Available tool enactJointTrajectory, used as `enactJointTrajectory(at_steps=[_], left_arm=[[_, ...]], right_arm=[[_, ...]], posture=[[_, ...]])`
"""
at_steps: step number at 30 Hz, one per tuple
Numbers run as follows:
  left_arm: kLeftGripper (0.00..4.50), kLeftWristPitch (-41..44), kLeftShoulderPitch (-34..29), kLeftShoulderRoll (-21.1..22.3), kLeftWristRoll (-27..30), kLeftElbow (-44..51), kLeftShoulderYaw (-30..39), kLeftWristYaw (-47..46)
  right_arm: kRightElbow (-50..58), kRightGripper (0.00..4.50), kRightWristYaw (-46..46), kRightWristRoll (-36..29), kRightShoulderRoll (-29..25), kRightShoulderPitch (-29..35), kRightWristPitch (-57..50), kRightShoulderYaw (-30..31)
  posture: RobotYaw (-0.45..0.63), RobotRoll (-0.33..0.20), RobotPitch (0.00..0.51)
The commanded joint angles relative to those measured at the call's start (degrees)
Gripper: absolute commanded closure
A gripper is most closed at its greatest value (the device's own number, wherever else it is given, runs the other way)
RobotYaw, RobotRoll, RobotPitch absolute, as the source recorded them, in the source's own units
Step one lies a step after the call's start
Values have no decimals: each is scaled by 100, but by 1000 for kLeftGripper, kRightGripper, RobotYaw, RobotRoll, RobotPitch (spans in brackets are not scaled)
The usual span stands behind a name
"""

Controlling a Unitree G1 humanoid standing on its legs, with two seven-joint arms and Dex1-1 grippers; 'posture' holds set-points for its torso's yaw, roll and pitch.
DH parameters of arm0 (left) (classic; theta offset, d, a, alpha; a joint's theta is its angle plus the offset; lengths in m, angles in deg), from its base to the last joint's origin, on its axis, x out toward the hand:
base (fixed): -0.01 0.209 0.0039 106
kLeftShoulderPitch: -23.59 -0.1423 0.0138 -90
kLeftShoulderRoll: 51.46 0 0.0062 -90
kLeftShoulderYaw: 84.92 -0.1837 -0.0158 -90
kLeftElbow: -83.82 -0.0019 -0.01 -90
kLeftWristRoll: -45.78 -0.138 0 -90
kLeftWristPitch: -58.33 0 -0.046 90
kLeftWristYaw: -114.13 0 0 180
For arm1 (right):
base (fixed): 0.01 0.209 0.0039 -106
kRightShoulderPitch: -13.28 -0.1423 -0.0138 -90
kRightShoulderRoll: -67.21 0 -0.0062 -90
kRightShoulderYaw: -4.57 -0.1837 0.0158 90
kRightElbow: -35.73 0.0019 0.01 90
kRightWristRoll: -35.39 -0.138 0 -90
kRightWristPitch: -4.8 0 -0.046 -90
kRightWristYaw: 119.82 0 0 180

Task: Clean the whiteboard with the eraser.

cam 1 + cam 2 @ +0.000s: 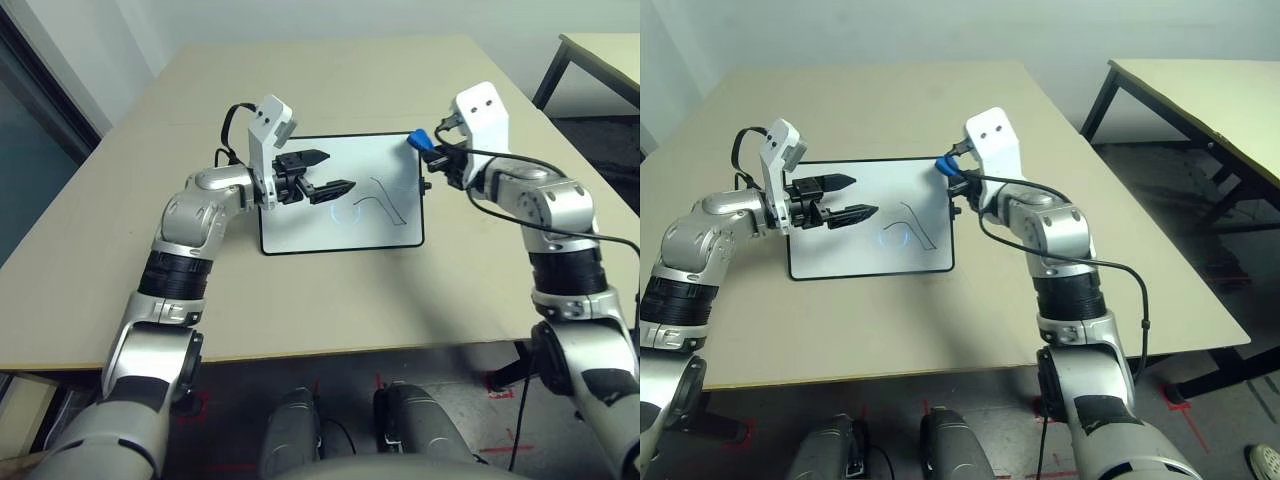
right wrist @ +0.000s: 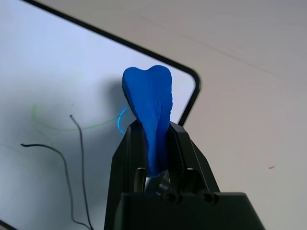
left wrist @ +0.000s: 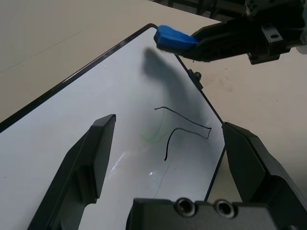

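You are looking down over 2 silver arms at a beige table [image 1: 120,260], where the whiteboard [image 1: 300,225] is lying flat in the middle, its long sides running across your view. Your right gripper [image 2: 152,143] is pinching the eraser [image 2: 148,103] tightly between its 2 black fingers, with the blue block sticking out past the fingertips and hanging in the air above the board's far right corner, not touching the surface. Your left gripper [image 1: 328,172] is hovering over the middle of the board with its fingers spread wide, gripping nothing. The marks you are aiming for are sitting on the right half of the board: a thin black squiggle [image 3: 184,132] and a faint green curve [image 2: 57,125] beside it. To do this step well, you are probably best off lowering the eraser until its broad face, not an edge, is pressing flat on the board just beyond the marks, then sweeping back across them with steady, light pressure. The board looks free to slide on the smooth table, so consider resting your open left gripper on the bare left half to be pinning it while you are wiping. Keep the eraser clear of the black frame [image 3: 213,165] and the small knob [image 1: 425,186] on the right short side, since catching either could be twisting the block out of your grip.
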State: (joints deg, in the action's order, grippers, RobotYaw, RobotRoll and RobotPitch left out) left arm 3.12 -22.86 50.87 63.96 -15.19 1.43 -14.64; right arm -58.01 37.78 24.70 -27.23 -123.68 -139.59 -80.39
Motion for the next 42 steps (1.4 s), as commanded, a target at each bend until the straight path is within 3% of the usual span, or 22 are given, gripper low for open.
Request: enactJointTrajectory(at_steps=[1,10,22,35,42], left_arm=[[0,125,-3,60,0,152,-50,15],[0,267,-106,98,31,350,-10,-37],[0,251,-98,45,35,318,-36,-59],[0,292,-145,34,54,377,-15,-89],[0,316,-155,25,63,395,-18,-100]], right_arm=[[-47,3882,-92,50,45,107,-124,229],[416,3882,-169,27,156,508,-557,547],[-816,3883,379,362,105,-206,423,-107],[774,3910,6,111,266,671,-734,528],[-501,3910,226,382,161,-60,150,160]], posture=[[-81,0,52],[-78,0,58],[-84,0,56],[-84,0,65],[-82,0,67]])
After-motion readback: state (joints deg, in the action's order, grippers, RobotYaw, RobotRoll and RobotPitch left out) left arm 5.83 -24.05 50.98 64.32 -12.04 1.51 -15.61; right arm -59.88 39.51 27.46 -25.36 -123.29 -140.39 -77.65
